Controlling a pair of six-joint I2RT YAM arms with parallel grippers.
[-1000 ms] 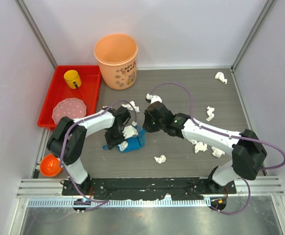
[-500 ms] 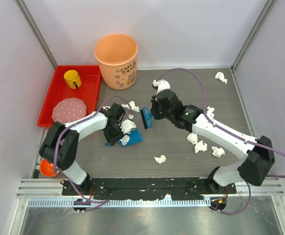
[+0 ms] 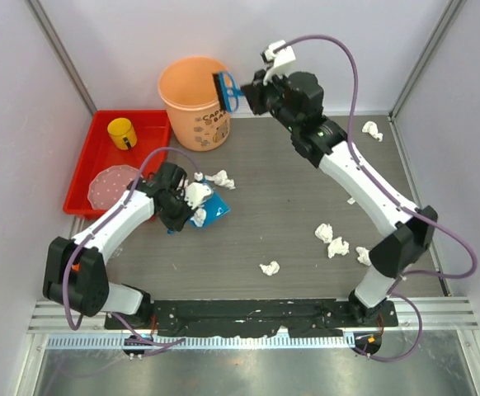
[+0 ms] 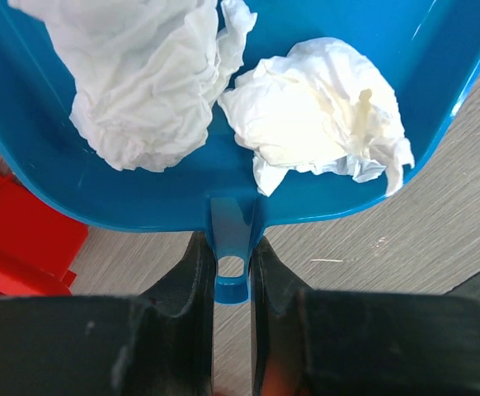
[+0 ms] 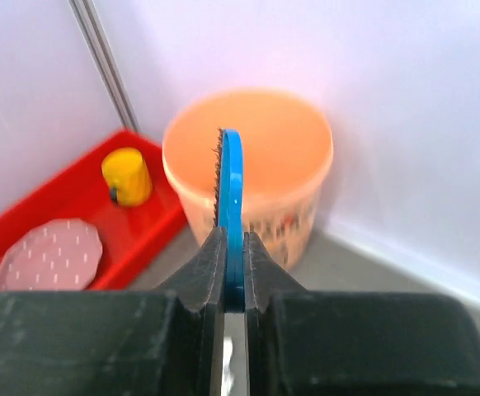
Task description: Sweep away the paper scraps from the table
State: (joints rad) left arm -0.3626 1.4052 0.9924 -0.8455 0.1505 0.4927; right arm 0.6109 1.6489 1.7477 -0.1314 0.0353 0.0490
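Note:
My left gripper is shut on the handle of a blue dustpan that is held left of centre just above the table. Two paper scraps lie in the pan. My right gripper is shut on a blue brush, held high by the rim of the orange bucket. In the right wrist view the brush stands edge-on in front of the bucket. Loose paper scraps lie near the pan, at the front, at the right and at the far right corner.
A red tray at the left holds a yellow cup and a pink plate. Pale walls and metal posts close in the table. The tray also shows in the right wrist view.
My right arm has lifted the brush off the table and swung it back and up to the bucket's rim. My left arm has drawn the dustpan a little left and back.

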